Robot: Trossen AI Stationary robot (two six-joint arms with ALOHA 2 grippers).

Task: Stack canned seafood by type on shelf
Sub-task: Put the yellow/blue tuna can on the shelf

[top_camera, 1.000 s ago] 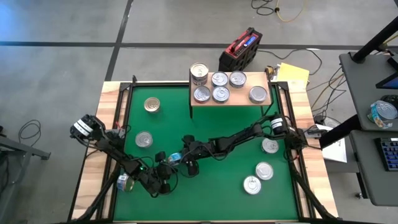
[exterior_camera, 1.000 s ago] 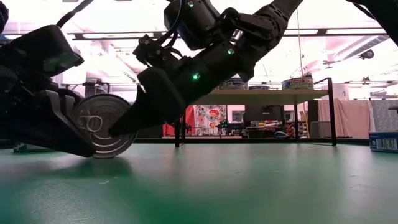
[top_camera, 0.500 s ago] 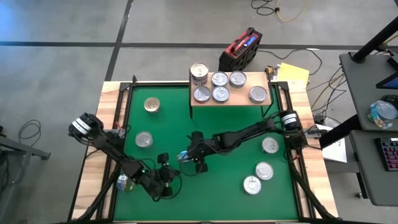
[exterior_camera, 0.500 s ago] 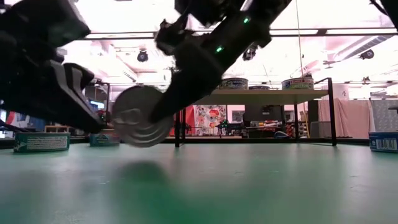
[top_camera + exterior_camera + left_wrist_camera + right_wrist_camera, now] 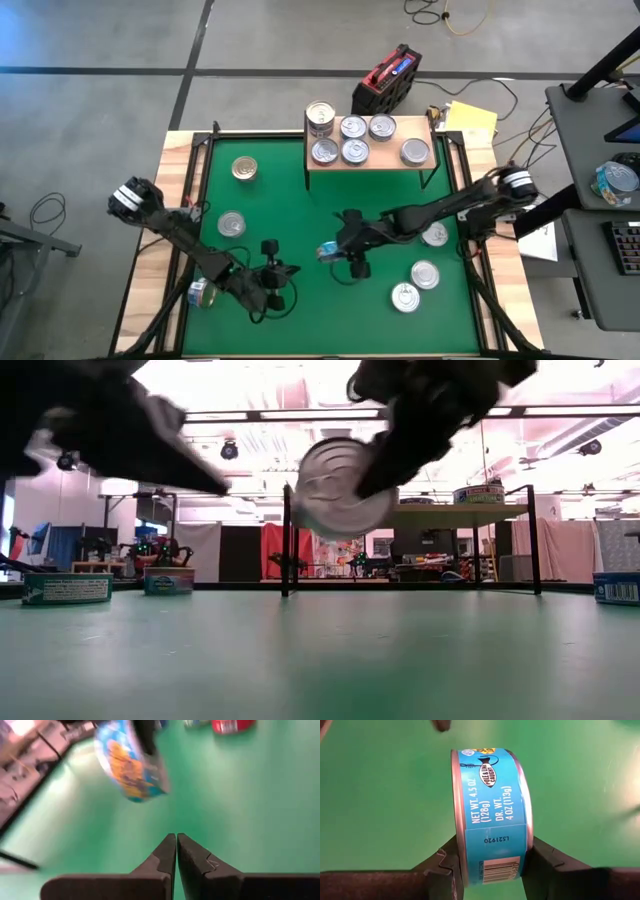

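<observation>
1. Tin (image 5: 492, 815) with a blue label sits clamped in our right gripper (image 5: 335, 252), one finger on each flat face, so it stands on its edge, up off the mat (image 5: 300, 200)
2. We see it lifted in the low view too, its silver lid (image 5: 335, 488) facing the camera
3. Our left gripper (image 5: 176, 851) has its fingers pressed together and holds nothing; it is rising near the front of the mat, just beside the held tin
4. The shelf (image 5: 428, 133) lies toward the back of the mat from the held tin, well apart. The right arm is the one to pass it to the left gripper
5. We think the tin must turn flat before it can sit on a stack
6. On the shelf stand six tins; the one at the left end (image 5: 319, 116) looks like a stack
7. Other tins rest on the mat: a gold one (image 5: 244, 168), a silver one (image 5: 231, 224), and three near the right edge (image 5: 425, 274)
8. Nothing stands between the held tin and the shelf, but the shelf's black legs (image 5: 306, 170) and the front tins could get bumped
</observation>
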